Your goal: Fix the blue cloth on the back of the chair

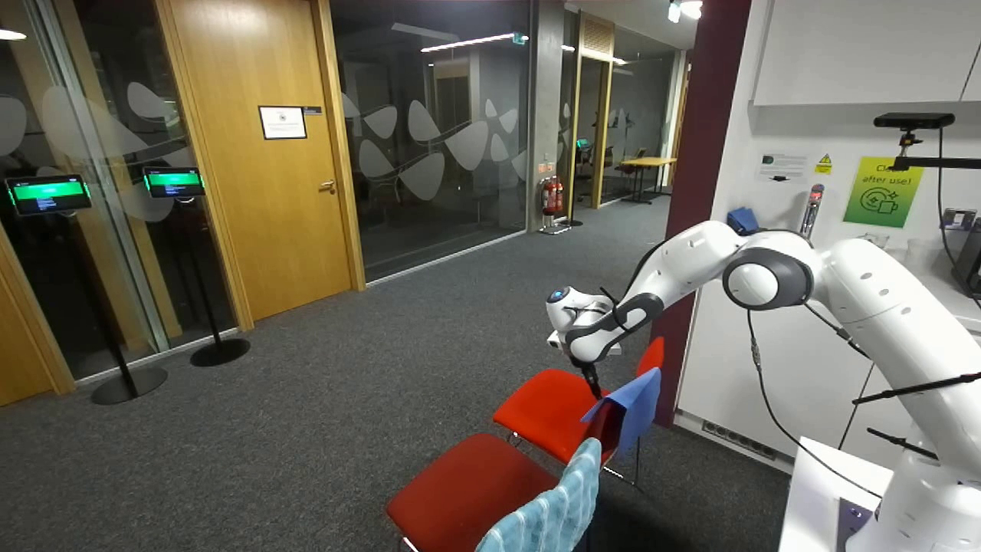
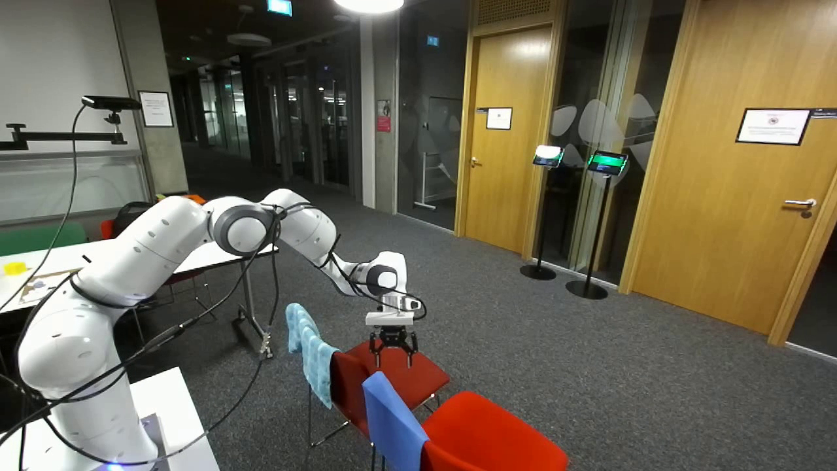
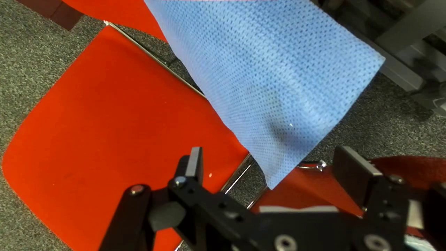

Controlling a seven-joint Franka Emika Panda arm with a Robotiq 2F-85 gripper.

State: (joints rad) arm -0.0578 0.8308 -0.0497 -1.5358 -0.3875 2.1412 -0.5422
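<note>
Shows medium blue on the cloth (image 2: 393,418) in both exterior views, paler in the wrist view, with close rows of dark dots. Glows orange-red on the chair (image 1: 546,412), deeper red on the neighbouring chair (image 1: 467,489). Runs pale teal with whitish streaks over the other cloth (image 1: 546,517). Goes white and grey on the arm (image 1: 897,314), black on the gripper (image 2: 393,363), speckled grey across the carpet (image 1: 345,399).

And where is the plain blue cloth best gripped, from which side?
I would probably pinch the blue cloth by its pointed corner, bringing the tool down from above: in the wrist view it looks loose, tapering between the open fingers.
</note>
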